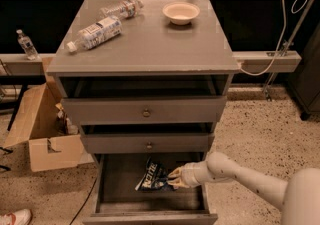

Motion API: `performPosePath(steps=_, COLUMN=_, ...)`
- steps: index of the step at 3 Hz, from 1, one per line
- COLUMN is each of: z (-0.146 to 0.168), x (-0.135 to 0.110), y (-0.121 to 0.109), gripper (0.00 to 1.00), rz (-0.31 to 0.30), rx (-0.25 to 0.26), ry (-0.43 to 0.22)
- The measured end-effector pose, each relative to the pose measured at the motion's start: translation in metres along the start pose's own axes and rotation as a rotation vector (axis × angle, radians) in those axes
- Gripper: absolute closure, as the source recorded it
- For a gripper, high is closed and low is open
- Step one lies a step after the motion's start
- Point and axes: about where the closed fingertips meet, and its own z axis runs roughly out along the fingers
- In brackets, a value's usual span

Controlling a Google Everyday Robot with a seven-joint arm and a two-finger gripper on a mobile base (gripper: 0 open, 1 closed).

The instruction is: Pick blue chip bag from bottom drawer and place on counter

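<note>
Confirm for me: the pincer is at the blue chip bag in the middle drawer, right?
No. The camera view shows the pincer at the blue chip bag in the bottom drawer, not the middle one.
</note>
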Motion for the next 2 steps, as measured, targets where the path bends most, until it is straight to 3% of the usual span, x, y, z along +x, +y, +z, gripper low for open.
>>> performPosePath(steps=1, z=-0.068, x=-0.038, y=0.000, gripper=1.00, rz=-0.105, rx=0.017, ry=0.018)
performPosePath(steps=2, z=-0.156, x=-0.084, y=-0.003, gripper=1.00, rz=-0.204, rx=0.091, ry=0.024)
